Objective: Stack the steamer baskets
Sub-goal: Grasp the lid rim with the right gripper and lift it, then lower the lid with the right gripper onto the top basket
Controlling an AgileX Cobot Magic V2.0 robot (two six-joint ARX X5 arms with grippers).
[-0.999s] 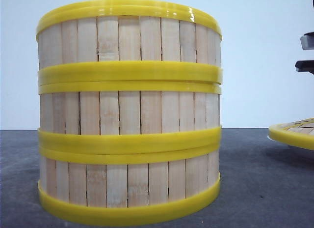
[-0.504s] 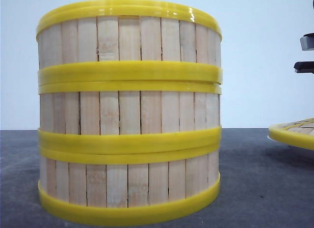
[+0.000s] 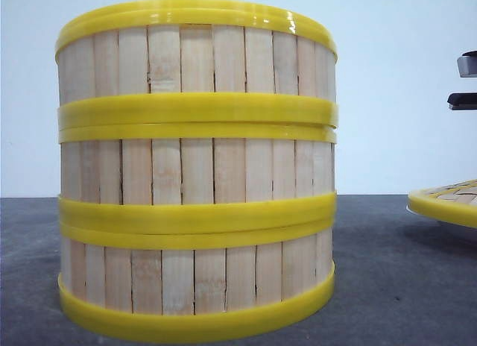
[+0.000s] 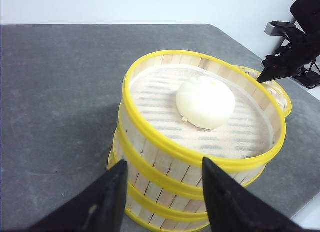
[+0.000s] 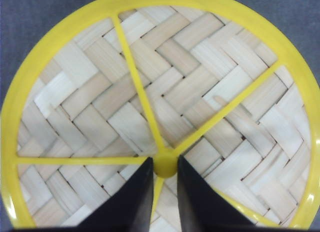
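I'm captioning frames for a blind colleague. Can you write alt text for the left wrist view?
Three steamer baskets stand stacked on a grey table, a white bun in the top one. The open left pincer hovers near the stack.

Dark grey counter with a basket stack and a lid

The counter (image 3: 387, 286) was dark grey and matte. On it stood the three steamer baskets (image 3: 195, 174), stacked upright; at three o'clock from them, apart, lay the flat woven lid (image 3: 447, 200).
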